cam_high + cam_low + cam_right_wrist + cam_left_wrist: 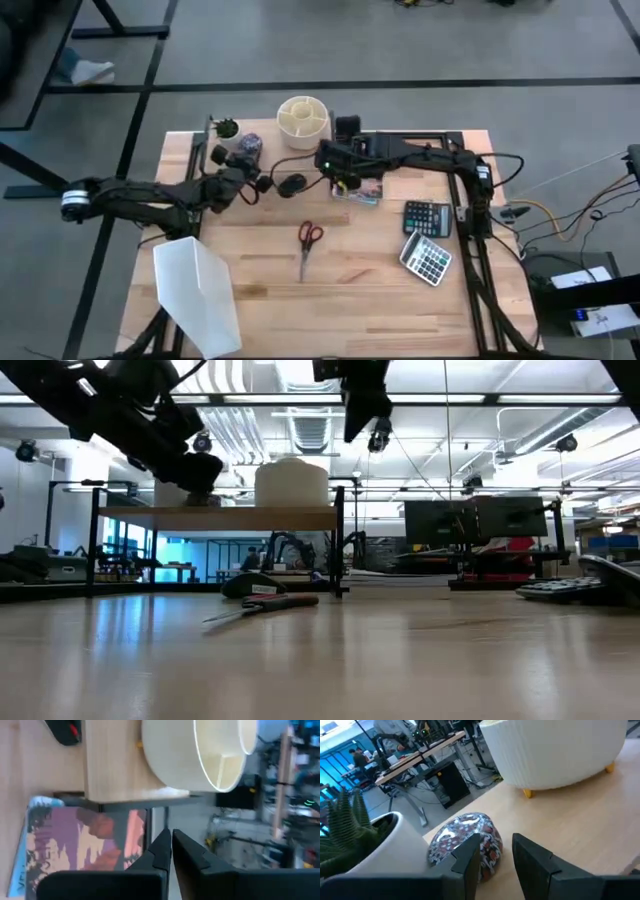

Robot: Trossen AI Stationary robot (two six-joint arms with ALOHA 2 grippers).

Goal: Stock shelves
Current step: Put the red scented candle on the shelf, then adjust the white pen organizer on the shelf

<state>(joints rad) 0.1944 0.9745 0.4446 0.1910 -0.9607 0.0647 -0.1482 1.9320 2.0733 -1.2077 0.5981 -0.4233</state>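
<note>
Nearest us on the table (350,300) sits the white file holder (198,296), w/ the scissors (307,243) mid-table and two calculators (428,240) off to the right.

Further back, the left end effector (496,857) hovers over the shelf (215,517), fingers (467,857) apart and empty, straddling one edge of a speckled glass paperweight (465,845) w/o closing on it. A small potted plant (355,837) stands just beside the paperweight; a round white divided organizer (303,118) rests on the same board toward its right end.

The right end effector (170,847) hangs past the shelf's right end, above a book (80,840) lying on the table beside the shelf; its fingers are pressed together, nothing between them. A black mouse (291,184) lies on the table just in front of the shelf.

The shelf itself stands at the table's far edge, left of center, wooden top on thin black legs. Beyond: desks, monitors.
</note>
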